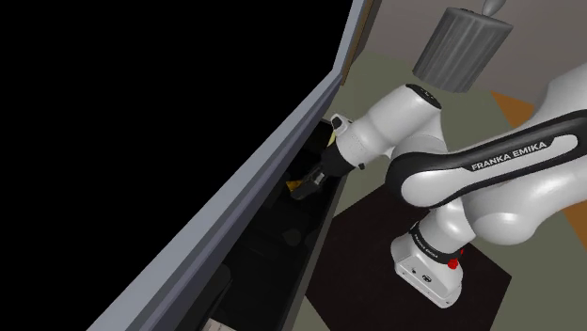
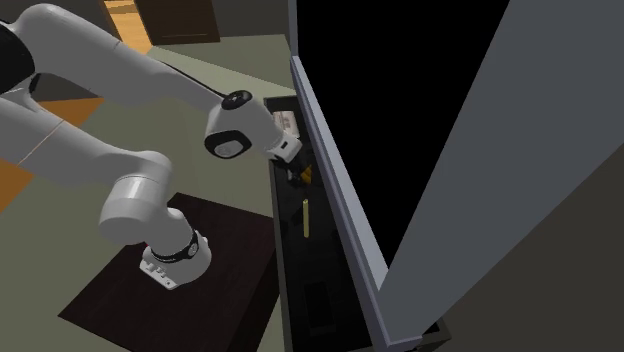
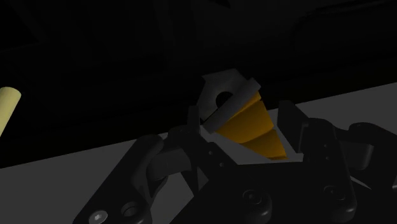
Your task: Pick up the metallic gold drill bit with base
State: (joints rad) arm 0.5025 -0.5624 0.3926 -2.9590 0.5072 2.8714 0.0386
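The drill bit [image 3: 251, 124] is a gold stepped cone on a pale grey base with a hole in its tab. It sits between my black fingers [image 3: 193, 127], which press its base from both sides. My gripper [image 3: 242, 121] is shut on it. In the shoulder view my gripper [image 1: 307, 182] reaches into a dark recess under a grey panel, with a spot of the gold drill bit [image 1: 297, 179] at its tip. The second exterior view has my gripper [image 2: 297, 168] at the recess's far end, beside the gold drill bit [image 2: 305, 176].
A pale yellow rod [image 2: 304, 217] lies in the same dark recess [image 2: 300, 260], a short way from my gripper; its end [image 3: 7, 105] is in the wrist view too. A long grey panel [image 1: 254, 188] overhangs the recess, with a black area behind. A grey ribbed cylinder [image 1: 461, 47] stands beyond the arm.
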